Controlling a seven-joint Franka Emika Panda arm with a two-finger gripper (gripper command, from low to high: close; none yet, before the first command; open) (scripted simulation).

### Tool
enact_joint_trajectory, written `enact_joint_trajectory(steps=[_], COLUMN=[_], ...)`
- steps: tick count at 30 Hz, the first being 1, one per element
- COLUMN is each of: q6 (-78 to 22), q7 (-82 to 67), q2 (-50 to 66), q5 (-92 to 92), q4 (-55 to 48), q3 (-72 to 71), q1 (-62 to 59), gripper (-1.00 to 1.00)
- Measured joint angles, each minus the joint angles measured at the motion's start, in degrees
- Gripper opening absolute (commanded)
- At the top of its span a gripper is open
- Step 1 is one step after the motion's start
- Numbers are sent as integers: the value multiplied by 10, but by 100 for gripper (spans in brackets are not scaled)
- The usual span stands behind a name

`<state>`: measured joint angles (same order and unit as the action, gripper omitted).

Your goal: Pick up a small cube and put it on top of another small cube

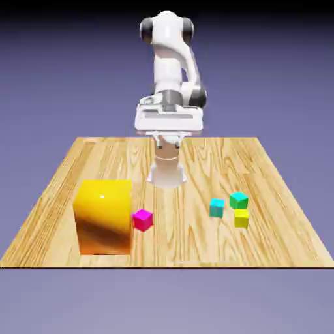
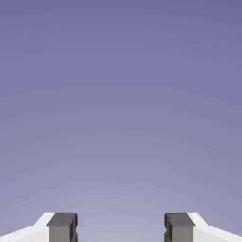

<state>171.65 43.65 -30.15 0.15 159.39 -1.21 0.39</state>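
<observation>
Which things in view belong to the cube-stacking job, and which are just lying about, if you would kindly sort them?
For the job:
- tiny yellow cube
- gripper, open

Just lying about:
- big glossy orange-yellow cube

Unclear, possibly the other stacking cube:
- magenta cube
- cyan cube
- green cube

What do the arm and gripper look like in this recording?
The arm is glossy white with rounded segments and dark grey to black joint caps. It ends in a wide white hand housing. The gripper has two fingers: white, angled bodies tipped with small, blocky grey pads. No cables show.
</observation>
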Motion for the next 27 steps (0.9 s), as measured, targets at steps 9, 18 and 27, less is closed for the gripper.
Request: enact_joint_trajectory(steps=[9, 18, 27], q6=[-176, -351, -527], q7=[89, 178, 267], q2=[187, 374, 561], q5=[11, 23, 34], q4=[-121, -241, -362], q3=[-90, -181, -271], q1=[-22, -44, -67], gripper=[0, 0, 0])
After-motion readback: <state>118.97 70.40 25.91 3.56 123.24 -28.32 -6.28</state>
